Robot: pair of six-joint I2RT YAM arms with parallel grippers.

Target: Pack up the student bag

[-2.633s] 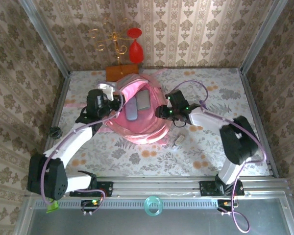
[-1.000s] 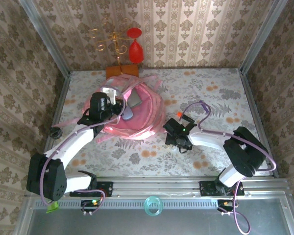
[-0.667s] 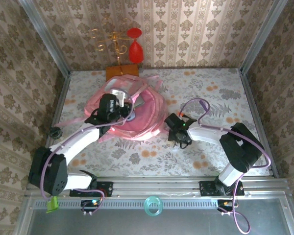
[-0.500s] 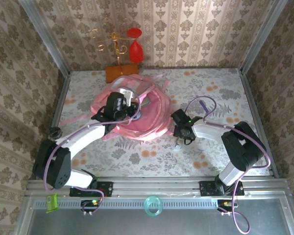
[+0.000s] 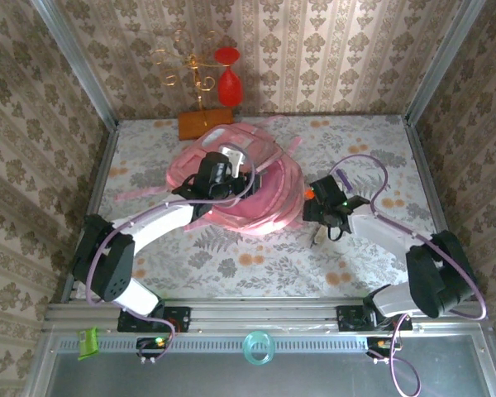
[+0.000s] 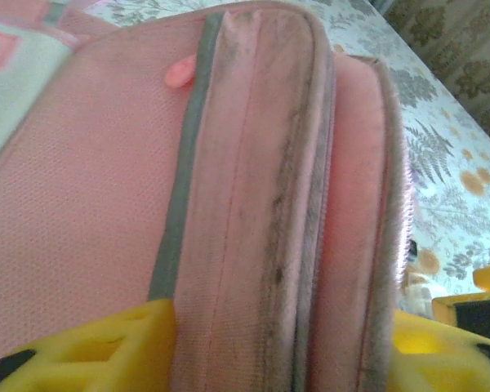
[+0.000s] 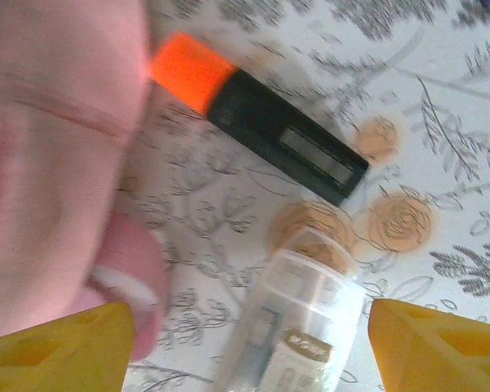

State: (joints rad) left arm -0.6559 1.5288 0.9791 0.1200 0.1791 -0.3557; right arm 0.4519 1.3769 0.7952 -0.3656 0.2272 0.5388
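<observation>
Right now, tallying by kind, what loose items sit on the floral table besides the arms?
Large soft pink fabric backpack: 1
Black marker pen with orange cap: 1
Small clear plastic case: 1
Gold wire stand on wooden base: 1
Red hourglass-shaped vase: 1
Purple pen: 1
Total: 6

Soft, even light falls from above on the table [image 5: 380, 157] in the overhead view. Shadows on it are faint and everything is sharp, though the walls [image 5: 355, 50] splay outward toward the corners. From the left wrist, the bag [image 6: 90, 212] sits too close, soft-focused and grainy. From the right wrist, the marker [image 7: 261, 131] and clear case [image 7: 306, 327] look smeared and pale.
</observation>
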